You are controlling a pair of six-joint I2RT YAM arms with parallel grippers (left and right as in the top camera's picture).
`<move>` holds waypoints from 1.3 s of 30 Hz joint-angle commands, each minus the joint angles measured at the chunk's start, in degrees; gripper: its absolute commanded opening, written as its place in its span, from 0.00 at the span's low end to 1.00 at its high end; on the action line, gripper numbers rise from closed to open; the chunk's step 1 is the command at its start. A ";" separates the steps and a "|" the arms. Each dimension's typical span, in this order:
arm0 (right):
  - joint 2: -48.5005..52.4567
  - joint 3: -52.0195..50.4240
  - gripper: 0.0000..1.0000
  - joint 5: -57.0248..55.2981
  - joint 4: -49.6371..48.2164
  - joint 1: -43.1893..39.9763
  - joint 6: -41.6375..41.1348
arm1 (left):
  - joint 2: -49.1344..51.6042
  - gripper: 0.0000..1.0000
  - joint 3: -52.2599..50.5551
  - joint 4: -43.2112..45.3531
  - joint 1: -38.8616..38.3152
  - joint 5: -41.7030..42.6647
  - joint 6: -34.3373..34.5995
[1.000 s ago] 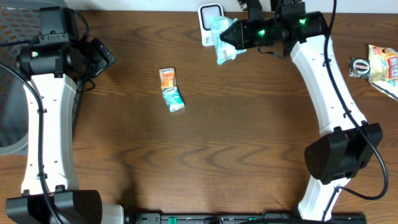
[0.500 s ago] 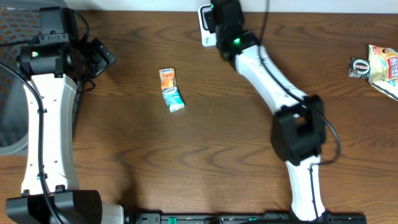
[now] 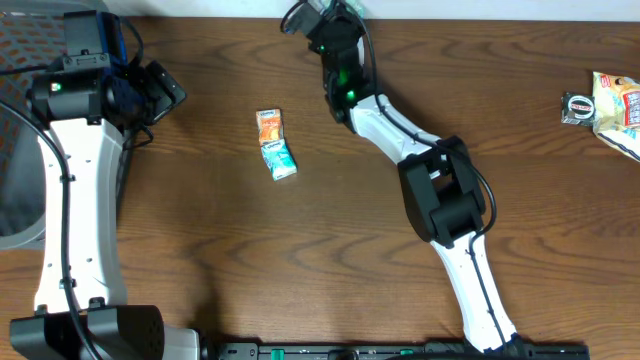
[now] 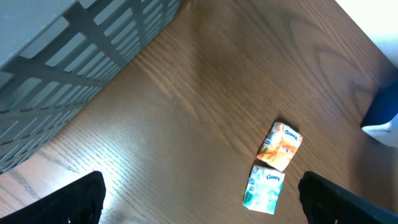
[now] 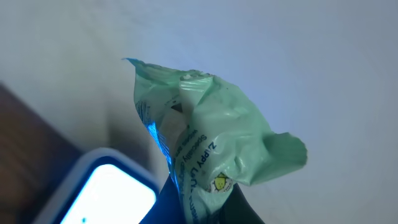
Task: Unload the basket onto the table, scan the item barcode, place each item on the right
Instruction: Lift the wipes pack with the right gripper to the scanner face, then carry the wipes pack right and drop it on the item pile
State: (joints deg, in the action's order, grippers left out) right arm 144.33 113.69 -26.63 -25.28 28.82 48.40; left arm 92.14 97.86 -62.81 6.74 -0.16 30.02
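Holding the green bag (image 5: 208, 146) by just its bottom end, the right gripper (image 5: 200, 210) is pinched shut on it. It is up at the far edge of the table (image 3: 300, 260), right by the scanner (image 5: 99, 193) with its lit screen.

I think the bag could slip out, since so little of it is in the pinch. If it drops, it might fall off the back of the table, because the wall (image 5: 311, 50) looks very close. The bag is also all crumpled. I cannot see a barcode on the side that shows. The scanner may miss it if a fold hides the lines or the wrong side faces the screen. The right arm is stretched a long way across, so turning the bag there could bump the scanner or the wall.

The middle has lots of bare wood. Only an orange tissue pack (image 3: 269, 124) and a blue-green tissue pack (image 3: 281, 158) lie there, just beside each other and well apart from the scanner. The left gripper (image 4: 200, 199) is wide open with nothing in it, off by the grey basket (image 4: 74, 56). Some snack bags (image 3: 618, 108) sit at the far right edge.
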 commanded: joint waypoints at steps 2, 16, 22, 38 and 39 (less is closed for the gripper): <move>-0.26 0.57 0.01 0.07 0.44 1.20 -2.14 | -0.37 0.98 0.09 -0.13 0.20 -0.35 0.28; -8.07 0.57 0.01 -8.50 5.60 -3.28 -16.04 | -0.37 0.98 0.09 -0.15 0.20 -0.35 0.28; -15.80 0.57 0.01 -9.44 26.71 -11.78 -26.75 | -0.37 0.97 0.09 -0.13 0.20 -0.35 0.28; -17.55 0.55 0.04 -0.70 63.52 -45.16 -48.22 | -0.37 0.98 0.09 -0.13 0.20 -0.35 0.28; -17.55 0.55 0.10 -0.22 63.82 -46.36 -48.72 | -0.37 0.98 0.09 -0.15 0.20 -0.35 0.28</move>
State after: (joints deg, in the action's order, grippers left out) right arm 127.13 113.89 -31.03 37.63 -13.80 3.62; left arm 92.14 97.86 -62.81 6.74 -0.19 30.02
